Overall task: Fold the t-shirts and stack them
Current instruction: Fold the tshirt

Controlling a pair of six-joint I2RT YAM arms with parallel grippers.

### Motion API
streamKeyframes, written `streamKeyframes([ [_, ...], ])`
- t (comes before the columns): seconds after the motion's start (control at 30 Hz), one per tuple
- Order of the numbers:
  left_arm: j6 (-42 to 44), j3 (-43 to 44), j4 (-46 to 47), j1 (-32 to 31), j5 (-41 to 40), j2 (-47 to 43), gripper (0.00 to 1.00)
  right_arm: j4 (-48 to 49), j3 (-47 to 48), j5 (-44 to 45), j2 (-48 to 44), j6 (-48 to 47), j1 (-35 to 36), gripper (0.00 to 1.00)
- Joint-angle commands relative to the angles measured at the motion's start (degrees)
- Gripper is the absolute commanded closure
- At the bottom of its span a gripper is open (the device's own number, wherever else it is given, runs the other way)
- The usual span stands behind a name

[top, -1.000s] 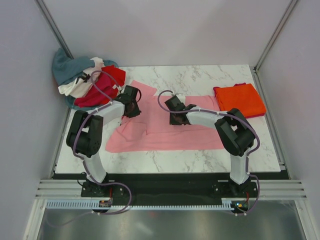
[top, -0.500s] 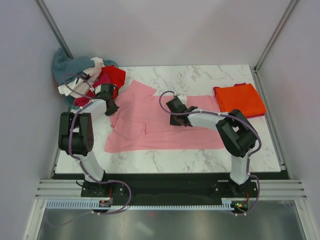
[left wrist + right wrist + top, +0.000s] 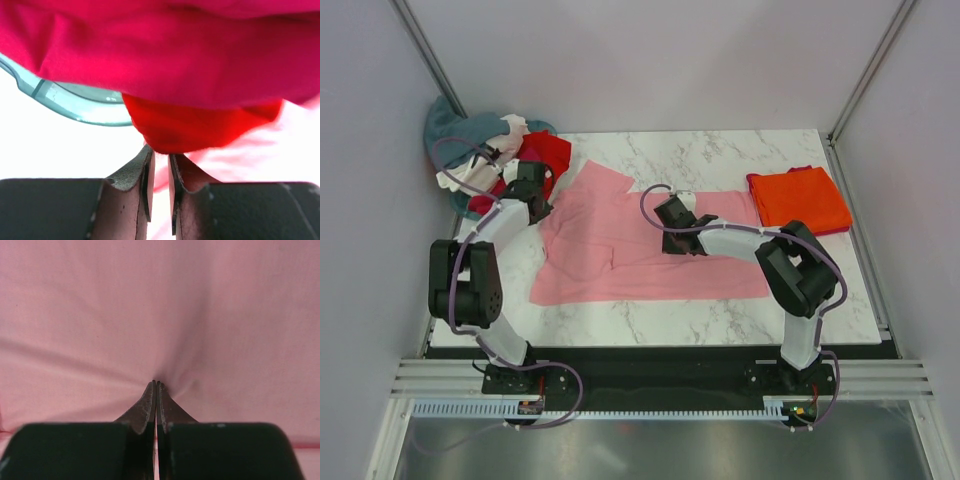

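Left claw (image 3: 159, 156) now nearer red t-shirt (image 3: 552, 151)

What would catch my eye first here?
A light pink t-shirt lies spread across the middle of the marble table, the right gripper shut on its cloth. In the far left corner sits a jumbled heap of shirts; at the far right, a neatly folded orange t-shirt.

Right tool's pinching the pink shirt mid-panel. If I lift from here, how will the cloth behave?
The light pink cloth t-shirt looks floppy: it puckers into creases at the right tool, so it would likely drape from that pinch. Thin and flat, it is probably light. Spread on the marble table, its free edges may drag and slide.
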Motion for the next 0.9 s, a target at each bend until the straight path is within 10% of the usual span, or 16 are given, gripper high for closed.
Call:
streamKeyframes([
  [0.0,0.8,-0.4,1.1,-2.1,0.2,-4.4,0.76,-2.2,-0.3,1.1,-2.8,-0.1,-0.1,1.0],
  [0.87,-9.7,-19.8,3.9,1.1,8.0,-9.9,0.83,-1.9,-0.4,0.3,-5.0,0.5,-0.1,1.0],
])
